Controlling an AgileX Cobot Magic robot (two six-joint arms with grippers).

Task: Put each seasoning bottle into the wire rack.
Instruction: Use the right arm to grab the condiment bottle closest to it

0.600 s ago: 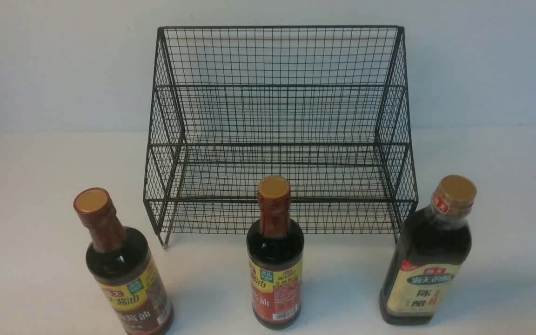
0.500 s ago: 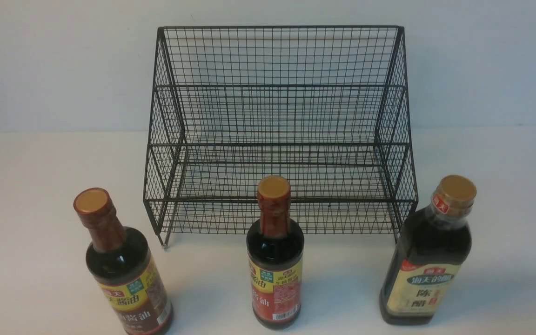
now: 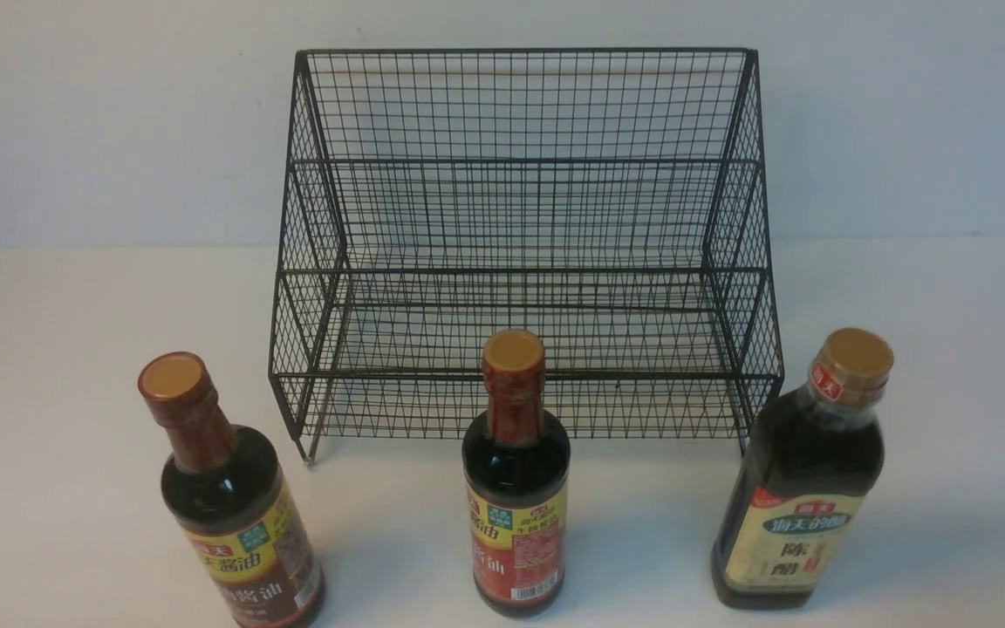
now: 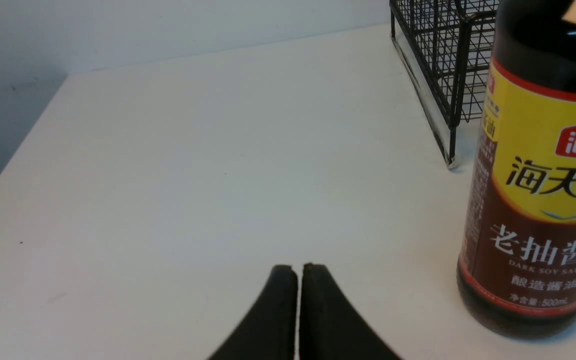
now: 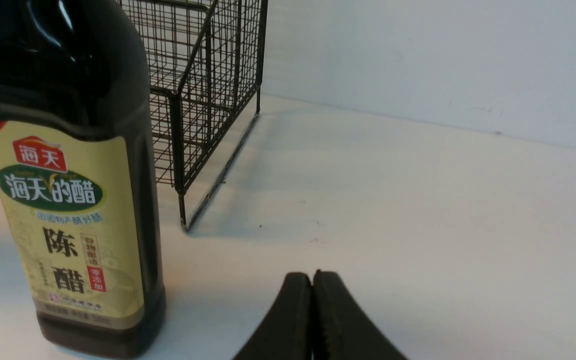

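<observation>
We are logging left gripper (image 4: 298, 271) and right gripper (image 5: 312, 278) both closed, empty; three seasoning bottles (image 3: 516, 488) standing outside the wire rack (image 3: 520, 162).

Your front camera looks forward and down from the near side of the tabletop (image 3: 75, 349), taking in the whole wire rack (image 3: 520, 218) and all three bottles (image 3: 516, 488). Your left wrist camera sits low and close behind the left gripper (image 4: 299, 272), sharing with it the left slim bottle (image 4: 538, 200) and the rack's left front corner. Your right wrist camera, equally low behind the right gripper (image 5: 313, 280), shares the broad bottle (image 5: 73, 210) and the rack's right front corner.
</observation>
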